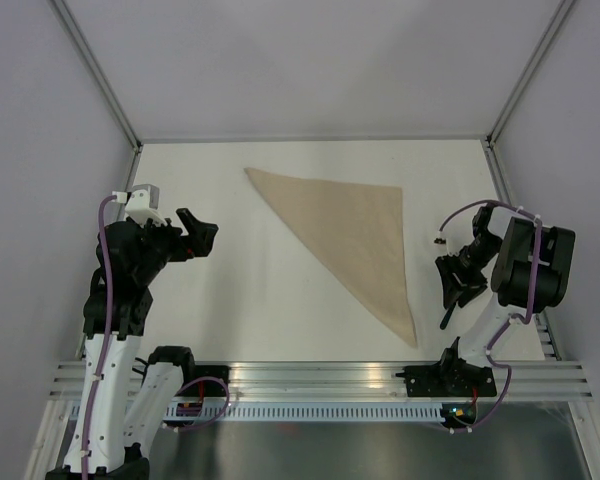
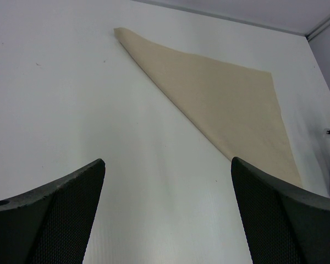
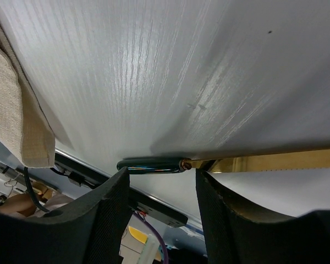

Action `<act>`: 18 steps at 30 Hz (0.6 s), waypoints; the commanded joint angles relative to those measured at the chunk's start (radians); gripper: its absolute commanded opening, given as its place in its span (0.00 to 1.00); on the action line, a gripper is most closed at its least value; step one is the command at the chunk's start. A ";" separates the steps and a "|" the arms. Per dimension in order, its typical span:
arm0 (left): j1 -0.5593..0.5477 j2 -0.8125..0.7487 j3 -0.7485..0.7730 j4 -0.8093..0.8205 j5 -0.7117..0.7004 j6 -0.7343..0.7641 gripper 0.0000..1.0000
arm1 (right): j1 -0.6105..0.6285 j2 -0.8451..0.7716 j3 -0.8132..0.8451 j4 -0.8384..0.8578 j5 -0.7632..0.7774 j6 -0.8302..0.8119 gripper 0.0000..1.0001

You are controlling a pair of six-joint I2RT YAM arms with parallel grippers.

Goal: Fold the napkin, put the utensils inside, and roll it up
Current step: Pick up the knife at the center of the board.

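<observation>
The beige napkin (image 1: 355, 235) lies folded into a triangle on the white table, its long point toward the near edge. It also shows in the left wrist view (image 2: 225, 93) and at the left edge of the right wrist view (image 3: 8, 110). The knife (image 1: 446, 317) lies right of the napkin's near point. In the right wrist view its black handle (image 3: 151, 164) and yellow blade (image 3: 275, 160) lie across just past the fingertips. My right gripper (image 1: 458, 283) (image 3: 162, 171) is open, low over the knife. My left gripper (image 1: 195, 235) (image 2: 168, 165) is open and empty, left of the napkin.
An aluminium rail (image 1: 320, 375) runs along the table's near edge, carrying both arm bases. Grey walls and metal frame posts (image 1: 100, 75) close in the table on the left, right and far sides. Purple cables hang along both arms.
</observation>
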 commanded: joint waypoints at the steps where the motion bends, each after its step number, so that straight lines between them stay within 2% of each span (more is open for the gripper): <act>1: -0.002 0.003 -0.003 0.023 0.021 0.014 1.00 | 0.013 0.042 0.016 0.155 0.013 0.014 0.58; 18: -0.002 0.002 -0.003 0.020 0.025 0.014 1.00 | 0.057 0.061 0.100 0.230 0.043 0.124 0.54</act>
